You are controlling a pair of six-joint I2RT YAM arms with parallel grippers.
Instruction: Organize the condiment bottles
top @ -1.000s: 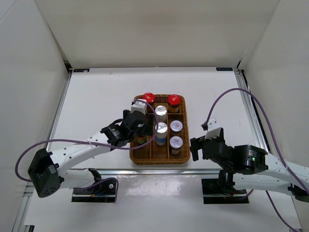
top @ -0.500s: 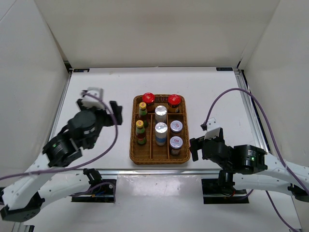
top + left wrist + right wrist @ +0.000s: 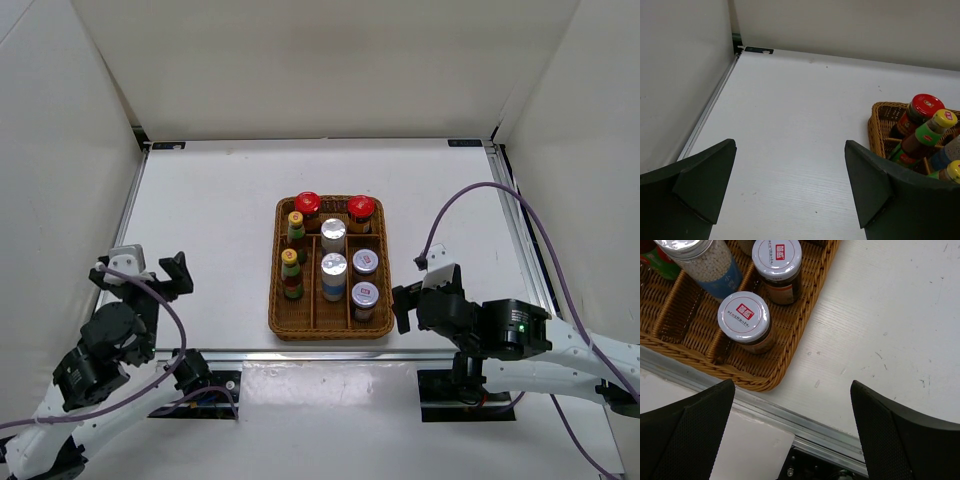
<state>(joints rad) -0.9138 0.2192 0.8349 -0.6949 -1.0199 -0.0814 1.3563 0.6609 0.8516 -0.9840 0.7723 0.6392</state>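
All eight condiment bottles stand grouped by kind in the wicker tray on the bench; I judge nothing is left to carry, so my left gripper and right gripper hang wide and empty, off the tray

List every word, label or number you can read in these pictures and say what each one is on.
Nothing can be read outright.
On the near jar lid: a red label with white characters, too blurred to read.
On the far jar lid: the same kind of red label, unreadable.
On the yellow cap: red marks, too small.
On the red cap: a gold emblem, too small.
On the black tag at the table's corner: illegible.
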